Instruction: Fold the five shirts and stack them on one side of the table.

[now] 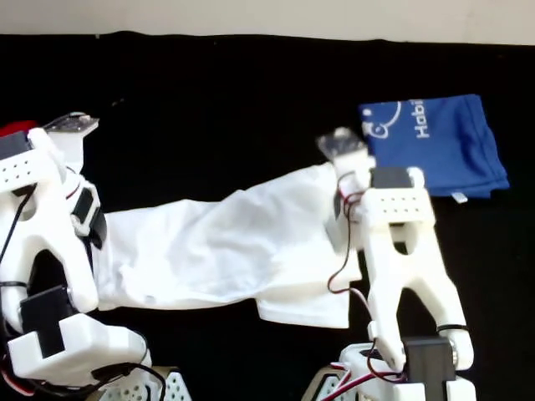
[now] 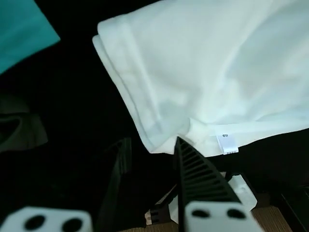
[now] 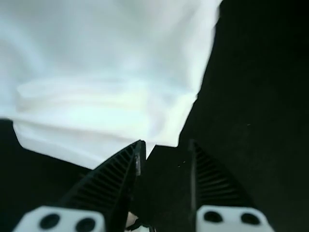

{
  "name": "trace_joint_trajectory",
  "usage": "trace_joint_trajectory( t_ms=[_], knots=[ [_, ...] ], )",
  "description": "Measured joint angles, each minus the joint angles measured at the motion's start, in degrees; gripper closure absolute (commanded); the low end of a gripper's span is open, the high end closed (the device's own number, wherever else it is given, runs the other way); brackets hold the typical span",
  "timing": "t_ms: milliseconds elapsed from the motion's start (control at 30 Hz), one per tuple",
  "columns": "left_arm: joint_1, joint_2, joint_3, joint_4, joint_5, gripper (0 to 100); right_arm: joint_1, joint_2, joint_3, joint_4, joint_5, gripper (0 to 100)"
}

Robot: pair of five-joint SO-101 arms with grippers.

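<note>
The left gripper (image 2: 152, 141) and right gripper (image 3: 166, 143) flanked the white shirt (image 1: 217, 242), both spread — each needed a square pinch on its edge before lifting

Rumpled white shirt (image 1: 226, 251) lies near folded blue shirt (image 1: 439, 146).

Black table cover (image 1: 209, 92), pale wall (image 1: 251, 17) behind it, strip of wooden surface (image 2: 265, 221)
</note>
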Motion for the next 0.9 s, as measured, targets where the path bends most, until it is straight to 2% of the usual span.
trace_joint_trajectory(
  t_ms=[100, 233, 467, 667, 800, 900],
  knots=[
    [4.0, 1.3, 0.8, -4.1, 5.2, 99, -2.0, 2.6, -6.7, -1.1, -2.0, 98.1],
    [8.0, 8.0, 1.1, -9.7, 8.5, 99, -5.4, 12.2, -14.9, -1.4, -4.0, 98.2],
    [6.7, 23.0, -8.0, -16.2, 12.7, 99, -6.6, 34.4, -31.6, -1.5, -5.0, 98.3],
    [2.4, 36.7, -23.4, -15.4, 13.4, 99, -5.1, 53.3, -46.9, -1.4, -5.0, 98.3],
    [0.8, 44.5, -34.8, -9.7, 13.5, 99, -1.8, 62.6, -59.9, -0.5, -5.0, 98.3],
    [0.0, 49.3, -43.5, -5.4, 13.5, 99, -1.1, 67.3, -68.9, 3.9, -5.0, 98.3]
  ],
)
